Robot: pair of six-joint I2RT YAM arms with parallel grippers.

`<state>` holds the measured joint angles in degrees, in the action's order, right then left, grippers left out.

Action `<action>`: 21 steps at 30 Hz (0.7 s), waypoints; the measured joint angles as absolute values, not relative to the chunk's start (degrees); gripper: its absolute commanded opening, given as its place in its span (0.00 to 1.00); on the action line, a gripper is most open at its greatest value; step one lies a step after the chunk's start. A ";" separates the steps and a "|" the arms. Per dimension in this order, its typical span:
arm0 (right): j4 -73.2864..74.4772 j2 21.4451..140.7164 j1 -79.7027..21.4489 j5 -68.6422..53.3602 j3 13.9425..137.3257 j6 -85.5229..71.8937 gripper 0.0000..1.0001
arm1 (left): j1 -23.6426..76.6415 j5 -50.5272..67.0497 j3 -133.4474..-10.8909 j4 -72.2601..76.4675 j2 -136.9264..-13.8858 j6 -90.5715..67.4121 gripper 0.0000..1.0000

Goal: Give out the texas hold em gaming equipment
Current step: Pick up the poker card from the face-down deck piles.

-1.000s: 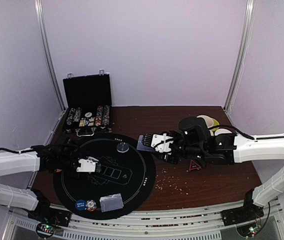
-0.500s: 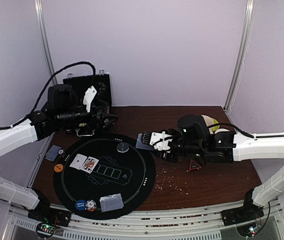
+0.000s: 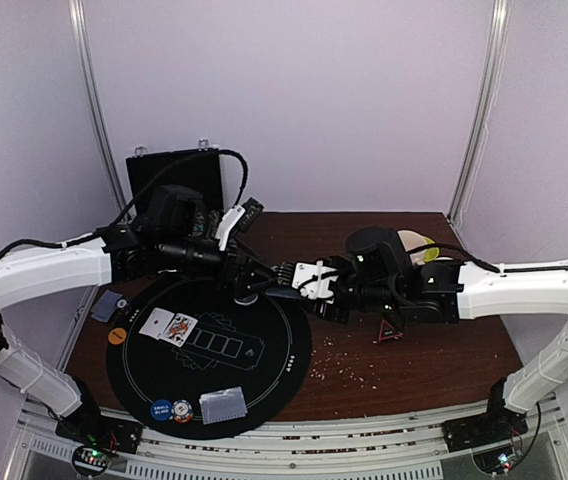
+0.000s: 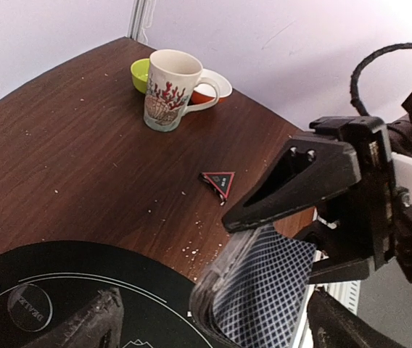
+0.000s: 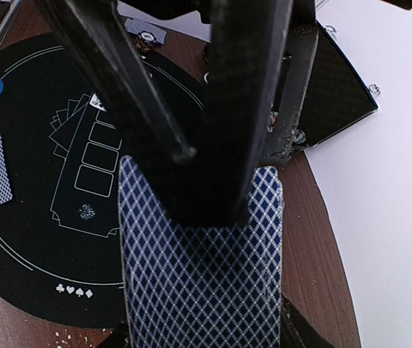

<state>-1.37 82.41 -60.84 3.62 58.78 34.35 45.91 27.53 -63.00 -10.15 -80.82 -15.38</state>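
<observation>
My right gripper is shut on the deck of blue-patterned cards and holds it above the right edge of the round black mat. The deck also shows in the right wrist view. My left gripper is open at the deck's free end; in the left wrist view the deck lies between its spread fingers. Face-up cards and a face-down stack lie on the mat. An orange disc, a blue disc and a red-white disc lie near its rim.
The open black case with chip rows stands at the back left. A card lies on the wood left of the mat. The patterned mug, a green bowl and a small red triangle are on the right.
My left arm has left the mat, swung up past the case, then come right to the deck's end. The face-up cards stay on the mat. My right arm has barely moved.
</observation>
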 measured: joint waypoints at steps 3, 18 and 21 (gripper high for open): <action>-1.34 82.41 -60.90 3.62 58.81 34.35 0.48 | 46.19 25.45 -63.59 -10.52 -82.08 -15.94 0.78; -1.30 82.41 -60.99 3.68 58.81 34.35 0.48 | 46.63 20.43 -65.49 -14.57 -84.01 -13.80 0.52; -1.32 82.41 -60.99 3.73 58.81 34.35 0.48 | 46.61 19.07 -65.49 -15.16 -83.15 -13.15 0.52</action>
